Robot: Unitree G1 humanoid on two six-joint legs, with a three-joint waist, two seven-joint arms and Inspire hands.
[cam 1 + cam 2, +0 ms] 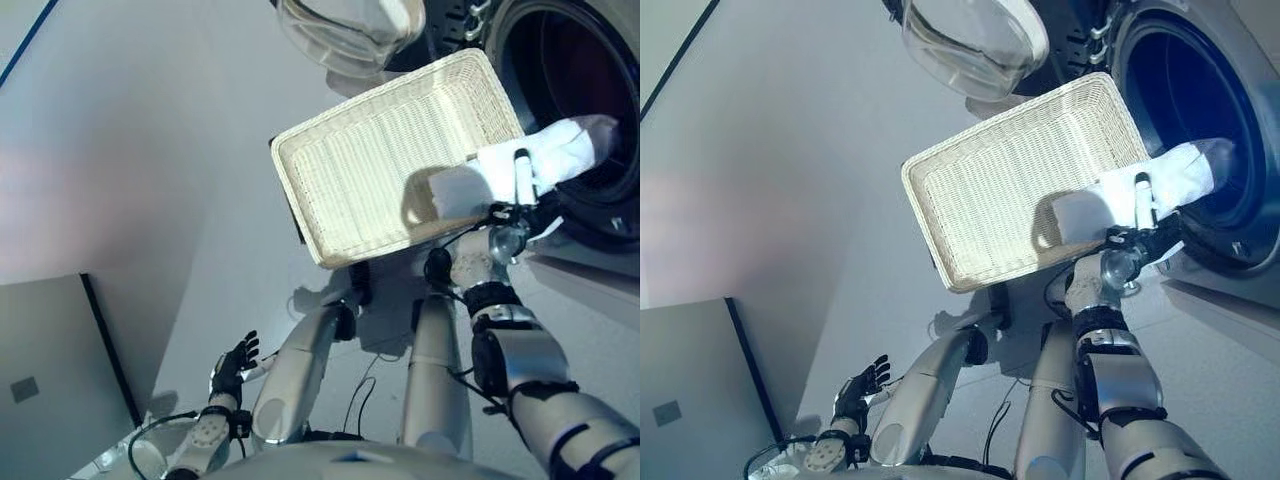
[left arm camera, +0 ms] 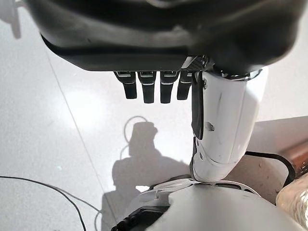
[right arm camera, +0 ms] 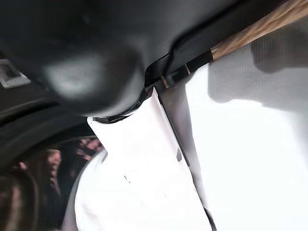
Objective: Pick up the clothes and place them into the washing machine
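While the left robot hand (image 1: pixel 233 366) is hanging relaxed, the right robot hand (image 1: pixel 522 205) is gripping white clothes (image 1: pixel 545 152) at the washing machine (image 1: pixel 590 60) opening, beside the basket (image 1: pixel 380 165).

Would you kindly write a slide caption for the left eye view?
Right robot hand carries white cloth to the washer opening, beside an empty basket; left robot hand hangs idle.

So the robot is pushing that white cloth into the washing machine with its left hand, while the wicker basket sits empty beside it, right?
Not quite: it is the right hand that holds the white cloth at the washing machine opening, as the left eye view shows. The left hand hangs low, empty. The wicker basket is indeed empty.
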